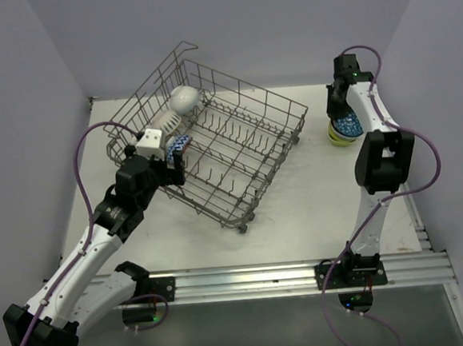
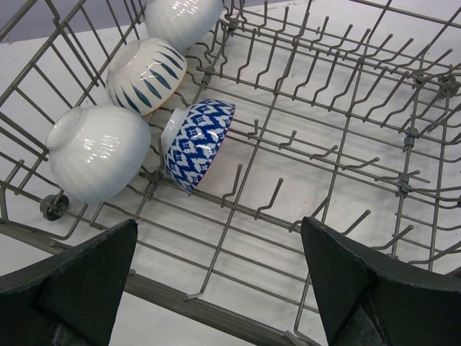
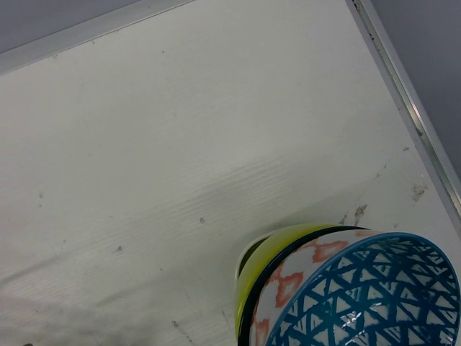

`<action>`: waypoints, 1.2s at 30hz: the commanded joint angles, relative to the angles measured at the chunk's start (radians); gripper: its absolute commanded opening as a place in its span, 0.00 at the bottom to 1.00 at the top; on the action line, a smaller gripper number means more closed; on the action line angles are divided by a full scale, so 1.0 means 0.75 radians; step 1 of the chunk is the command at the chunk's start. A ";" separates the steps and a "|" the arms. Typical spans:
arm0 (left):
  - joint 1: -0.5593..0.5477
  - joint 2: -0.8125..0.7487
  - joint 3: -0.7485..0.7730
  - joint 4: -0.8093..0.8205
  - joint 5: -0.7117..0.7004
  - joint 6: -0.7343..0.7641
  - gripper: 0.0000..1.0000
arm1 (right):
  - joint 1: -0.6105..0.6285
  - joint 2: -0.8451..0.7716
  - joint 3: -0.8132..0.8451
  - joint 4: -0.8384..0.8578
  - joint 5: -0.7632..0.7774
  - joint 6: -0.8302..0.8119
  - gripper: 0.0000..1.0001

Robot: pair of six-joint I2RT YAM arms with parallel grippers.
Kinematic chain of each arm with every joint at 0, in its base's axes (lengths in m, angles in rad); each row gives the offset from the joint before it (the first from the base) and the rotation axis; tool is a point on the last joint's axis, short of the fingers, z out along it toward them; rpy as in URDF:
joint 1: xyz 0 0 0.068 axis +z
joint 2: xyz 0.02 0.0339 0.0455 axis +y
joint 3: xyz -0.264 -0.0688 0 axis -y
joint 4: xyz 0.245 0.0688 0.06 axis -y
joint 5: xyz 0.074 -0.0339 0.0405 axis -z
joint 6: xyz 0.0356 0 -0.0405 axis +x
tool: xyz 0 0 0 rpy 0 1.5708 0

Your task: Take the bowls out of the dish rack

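The grey wire dish rack [image 1: 238, 152] stands at the table's middle. Its left end holds a plain white bowl [image 1: 184, 99], a white bowl with blue stripes [image 2: 146, 76], a ribbed white bowl [image 2: 97, 153] and a blue-and-white patterned bowl [image 1: 179, 145], which also shows in the left wrist view [image 2: 198, 144]. My left gripper [image 1: 173, 165] is open and empty over the rack's near-left edge [image 2: 218, 234], just short of the patterned bowl. My right gripper [image 1: 341, 110] hangs over a stack of bowls [image 1: 341, 131]: lime green [image 3: 288, 259], red-patterned, and blue-patterned on top [image 3: 374, 295]. Its fingers are hidden.
The rack's right part [image 2: 346, 144] holds only upright tines. The table's metal edge rail [image 3: 403, 101] runs close to the right of the bowl stack. The purple walls enclose the table at the back and sides.
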 commanded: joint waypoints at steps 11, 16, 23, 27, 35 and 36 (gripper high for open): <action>-0.010 -0.006 0.012 0.029 0.025 0.014 1.00 | 0.015 0.002 0.142 -0.053 0.062 -0.028 0.25; -0.010 -0.006 0.012 0.025 0.027 0.014 1.00 | 0.015 -0.041 0.169 -0.080 0.072 -0.021 0.45; -0.010 0.000 0.012 0.023 0.015 0.014 1.00 | 0.015 -0.170 0.230 -0.129 0.080 0.034 0.53; -0.010 0.000 0.016 0.025 0.003 0.016 1.00 | 0.023 -0.293 0.247 -0.172 0.068 0.081 0.54; -0.008 -0.010 0.008 0.033 -0.030 0.021 1.00 | 0.321 -0.640 -0.084 0.081 -0.054 0.226 0.57; -0.010 -0.014 0.006 0.033 -0.036 0.023 1.00 | 0.348 -0.677 -0.105 0.108 -0.077 0.303 0.57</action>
